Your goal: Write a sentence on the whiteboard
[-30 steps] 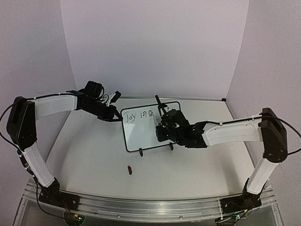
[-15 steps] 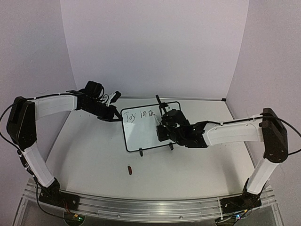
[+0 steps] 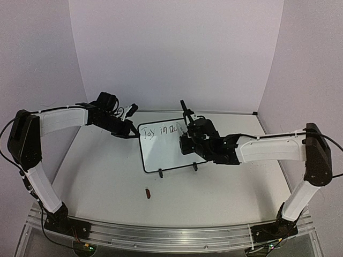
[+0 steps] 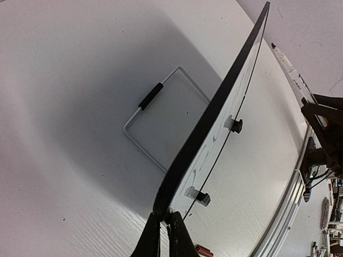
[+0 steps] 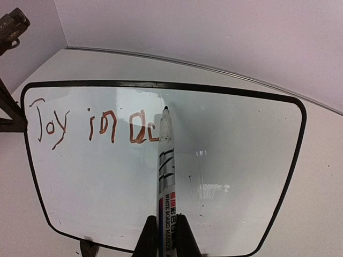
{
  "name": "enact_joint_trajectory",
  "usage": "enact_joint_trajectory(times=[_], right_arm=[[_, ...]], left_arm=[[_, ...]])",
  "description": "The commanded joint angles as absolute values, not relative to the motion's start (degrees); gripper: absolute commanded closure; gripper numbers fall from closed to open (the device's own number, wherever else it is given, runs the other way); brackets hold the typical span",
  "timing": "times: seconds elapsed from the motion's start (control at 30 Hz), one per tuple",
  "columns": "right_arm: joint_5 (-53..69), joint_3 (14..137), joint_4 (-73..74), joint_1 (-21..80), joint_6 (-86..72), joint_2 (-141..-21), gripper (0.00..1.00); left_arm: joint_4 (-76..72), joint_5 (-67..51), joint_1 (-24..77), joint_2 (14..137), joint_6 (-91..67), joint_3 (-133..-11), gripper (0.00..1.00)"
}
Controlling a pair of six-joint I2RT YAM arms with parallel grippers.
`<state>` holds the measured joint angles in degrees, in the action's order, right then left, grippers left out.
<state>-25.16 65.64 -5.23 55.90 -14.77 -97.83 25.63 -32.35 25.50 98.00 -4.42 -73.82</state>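
Note:
The whiteboard [image 3: 161,152] stands tilted on the table, black-framed, with red-brown writing "Joy in" and part of another word along its top. My left gripper [image 3: 132,132] is shut on the board's upper left corner; in the left wrist view its fingertips [image 4: 165,217] pinch the black frame [image 4: 214,112] edge-on. My right gripper [image 3: 187,140] is shut on a whiteboard marker [image 5: 165,166]. The marker tip sits a little clear of the board face [image 5: 230,144], just right of the last written letter. The right gripper [image 5: 167,225] holds the marker's barrel low down.
A small red marker cap [image 3: 148,193] lies on the table in front of the board. Two black clip feet [image 3: 160,173] hold the board's lower edge. A white wire stand [image 4: 155,96] lies behind the board. Walls close off the table's back and sides.
My right gripper has moved slightly up and to the right with the marker, and the last letters have grown. The left gripper and the board have stayed put.

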Motion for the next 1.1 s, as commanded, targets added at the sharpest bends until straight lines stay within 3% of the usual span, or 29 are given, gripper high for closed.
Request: enact_joint_trajectory(times=[0.0,1.07], right_arm=[[-26.3,69.2,-6.1,55.4,-12.9,-99.8,1.00],[-25.5,63.8,-3.9,56.6,-18.1,-98.8,1.00]], left_arm=[[27.5,-31.3,25.8,97.1,-2.6,-75.8,1.00],[27.4,-31.5,25.8,97.3,-2.7,-75.8,1.00]])
